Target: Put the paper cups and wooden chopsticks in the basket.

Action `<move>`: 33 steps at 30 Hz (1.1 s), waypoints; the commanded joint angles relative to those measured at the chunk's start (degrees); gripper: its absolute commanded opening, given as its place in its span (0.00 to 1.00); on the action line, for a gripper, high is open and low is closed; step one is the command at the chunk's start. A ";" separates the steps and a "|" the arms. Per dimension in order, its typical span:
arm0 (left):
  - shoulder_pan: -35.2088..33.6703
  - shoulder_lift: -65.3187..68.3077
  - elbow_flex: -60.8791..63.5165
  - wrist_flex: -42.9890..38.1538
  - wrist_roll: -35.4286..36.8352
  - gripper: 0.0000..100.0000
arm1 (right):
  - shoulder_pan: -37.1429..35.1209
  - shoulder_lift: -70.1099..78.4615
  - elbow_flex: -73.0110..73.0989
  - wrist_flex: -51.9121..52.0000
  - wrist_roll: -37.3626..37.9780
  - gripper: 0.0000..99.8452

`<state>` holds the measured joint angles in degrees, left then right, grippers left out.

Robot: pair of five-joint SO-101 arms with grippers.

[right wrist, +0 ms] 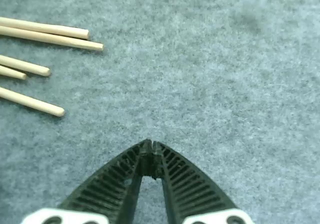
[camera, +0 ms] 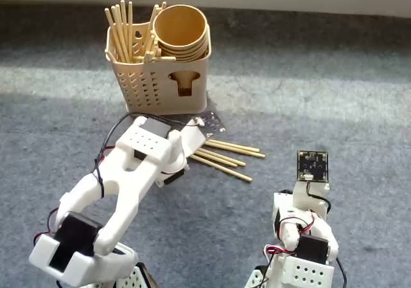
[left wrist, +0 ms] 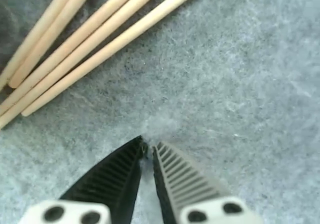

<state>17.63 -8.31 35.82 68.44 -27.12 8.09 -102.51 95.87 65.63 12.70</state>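
A cream perforated basket stands at the back, holding stacked paper cups and a bundle of wooden chopsticks. Several loose chopsticks lie on the grey carpet just in front of it. My left gripper points down at the carpet right beside their near ends, shut with nothing in it. My right gripper hangs over bare carpet, shut and empty, with the chopstick tips some way off.
The left arm stretches from the front left toward the basket. Folded near the front edge is the right arm. Open carpet lies to the right of the basket.
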 commanded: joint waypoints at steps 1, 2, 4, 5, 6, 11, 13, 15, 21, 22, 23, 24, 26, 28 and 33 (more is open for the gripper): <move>0.04 -6.64 -1.71 0.88 1.32 0.00 | 0.48 -0.04 6.81 -0.92 -0.26 0.02; -0.22 -7.43 -1.71 0.88 1.32 0.00 | 0.48 -0.04 6.81 -0.92 -0.26 0.02; -0.22 -7.78 -1.98 0.97 1.14 0.00 | 0.48 -0.04 6.81 -0.92 -0.26 0.02; -0.22 -7.78 -2.07 0.97 1.14 0.00 | 0.48 -0.04 6.81 -0.92 -0.26 0.02; -0.22 -7.78 -2.07 0.62 1.14 0.00 | 0.48 -0.04 6.81 -0.92 -0.26 0.02; 0.13 -7.78 -2.15 0.53 1.05 0.02 | 0.48 -0.04 6.81 -0.92 -0.26 0.02; 0.22 -7.78 -2.07 -0.70 1.05 0.08 | 0.48 -0.04 6.81 -0.92 -0.26 0.02; 0.22 -7.78 -1.80 -2.64 1.05 0.14 | 0.48 -0.04 6.81 -0.92 -0.26 0.02; 0.31 -7.60 -1.71 -6.86 1.14 0.14 | 0.48 -0.04 6.81 -0.92 -0.26 0.02; 0.40 -7.25 -1.71 -6.86 1.05 0.14 | 0.48 -0.04 6.81 -0.92 -0.26 0.02; 0.40 -6.37 -1.98 -6.86 1.05 0.14 | 0.48 -0.04 6.81 -0.92 -0.26 0.02; 0.84 -5.14 -2.15 -6.86 0.88 0.14 | 0.48 -0.04 6.81 -0.92 -0.26 0.02; 1.27 -2.07 -2.15 -7.21 -1.67 0.14 | 0.48 -0.04 6.81 -0.92 -0.26 0.02; 1.36 0.75 -2.15 -8.35 -2.20 0.14 | 0.48 -0.04 6.81 -0.92 -0.26 0.02; 1.27 4.35 -2.15 -10.46 -2.20 0.14 | 0.48 -0.04 6.81 -0.92 -0.26 0.02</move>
<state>17.89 -4.35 35.82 59.21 -28.79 8.09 -102.51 95.87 65.63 12.70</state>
